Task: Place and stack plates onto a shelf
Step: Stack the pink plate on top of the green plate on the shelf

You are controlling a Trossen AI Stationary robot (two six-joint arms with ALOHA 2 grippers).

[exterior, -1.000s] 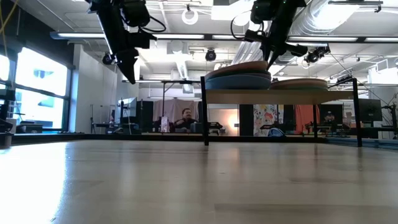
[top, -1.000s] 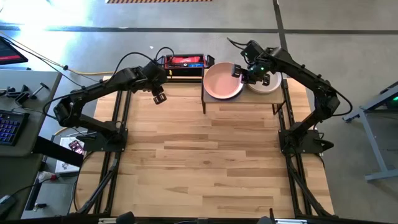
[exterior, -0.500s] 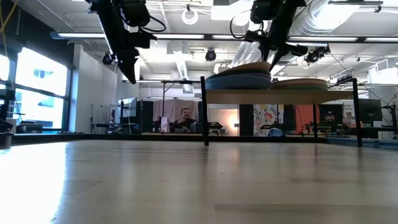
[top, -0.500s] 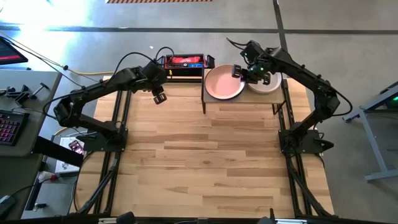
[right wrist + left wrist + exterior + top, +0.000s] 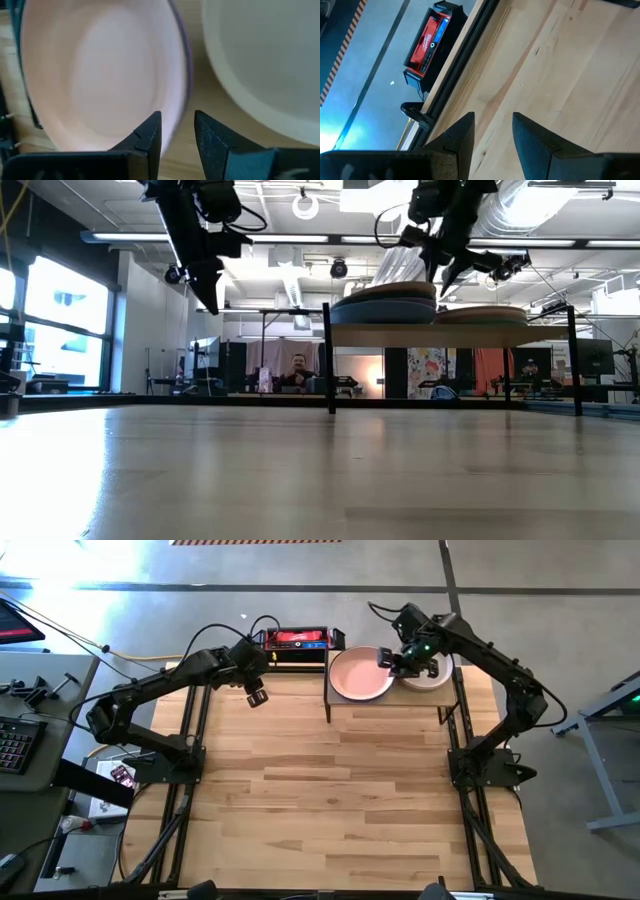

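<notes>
The shelf (image 5: 390, 708) stands at the table's far edge and carries two stacks of plates. The left stack is topped by a pink plate (image 5: 358, 673) (image 5: 100, 75) over blue and dark plates (image 5: 383, 308). The right stack is topped by a beige plate (image 5: 430, 678) (image 5: 265, 55). My right gripper (image 5: 405, 660) (image 5: 445, 265) (image 5: 177, 132) hovers open above the gap between the stacks, just over the pink plate's right rim, touching nothing. My left gripper (image 5: 256, 697) (image 5: 493, 132) waits open, raised over the table's far left part.
A red-and-black box (image 5: 297, 640) (image 5: 427, 42) sits beyond the table's far edge, left of the shelf. The wooden tabletop (image 5: 330, 790) stretches bare from the shelf toward the near edge. A person (image 5: 297, 370) sits far back in the room.
My right gripper has opened, letting go of the pink plate's right rim, then drifted a little toward the table's right. The pink plate has stayed on top of the left stack. My left arm has kept still.
</notes>
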